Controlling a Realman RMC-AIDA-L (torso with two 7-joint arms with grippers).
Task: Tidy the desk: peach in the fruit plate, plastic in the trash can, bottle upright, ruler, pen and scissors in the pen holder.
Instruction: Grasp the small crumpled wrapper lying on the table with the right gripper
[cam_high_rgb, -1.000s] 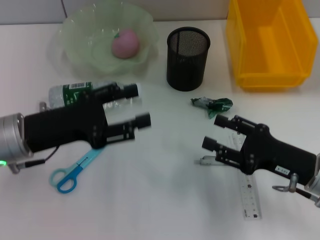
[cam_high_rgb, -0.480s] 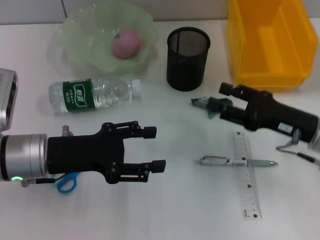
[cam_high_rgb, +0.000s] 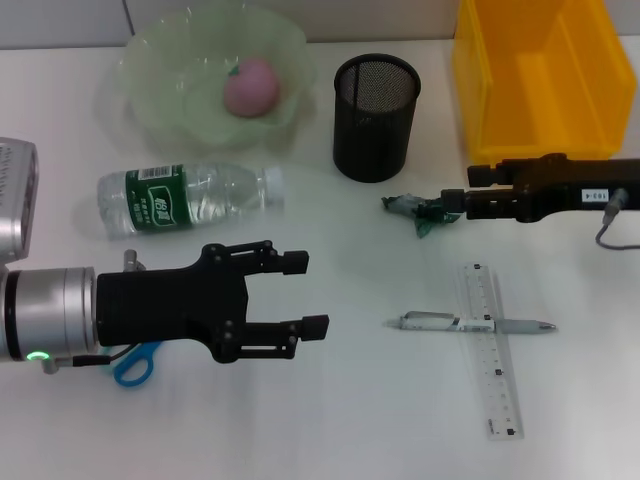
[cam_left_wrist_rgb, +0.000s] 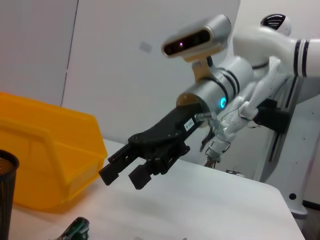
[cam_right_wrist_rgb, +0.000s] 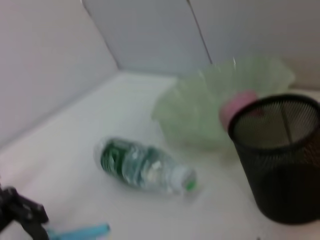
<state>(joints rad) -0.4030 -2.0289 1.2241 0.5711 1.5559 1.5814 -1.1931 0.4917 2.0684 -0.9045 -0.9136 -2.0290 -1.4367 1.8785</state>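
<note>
On the desk, head view: left gripper (cam_high_rgb: 305, 293) spread open above scissors (cam_high_rgb: 131, 364); right gripper (cam_high_rgb: 457, 203) open beside plastic (cam_high_rgb: 425, 210).
Bottle (cam_high_rgb: 185, 197): lying flat, green label, writing unreadable.
Left wrist view: trash can (cam_left_wrist_rgb: 45, 155) at desk edge.
Right wrist view: pen holder (cam_right_wrist_rgb: 281, 157) beside fruit plate (cam_right_wrist_rgb: 200, 115).

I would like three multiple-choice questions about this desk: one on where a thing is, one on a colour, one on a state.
1. Where is the peach?
A. in the fruit plate
B. in the yellow bin
C. beside the ruler

2. What colour are the scissors' handles?
A. red
B. blue
C. yellow

3. How is the bottle?
A. upright
B. lying on its side
C. inside the pen holder

Answers:
1. A: the pink fruit sits in the green plate.
2. B: blue handles show under the left gripper.
3. B: it lies flat on the desk, cap pointing toward the holder.
</note>
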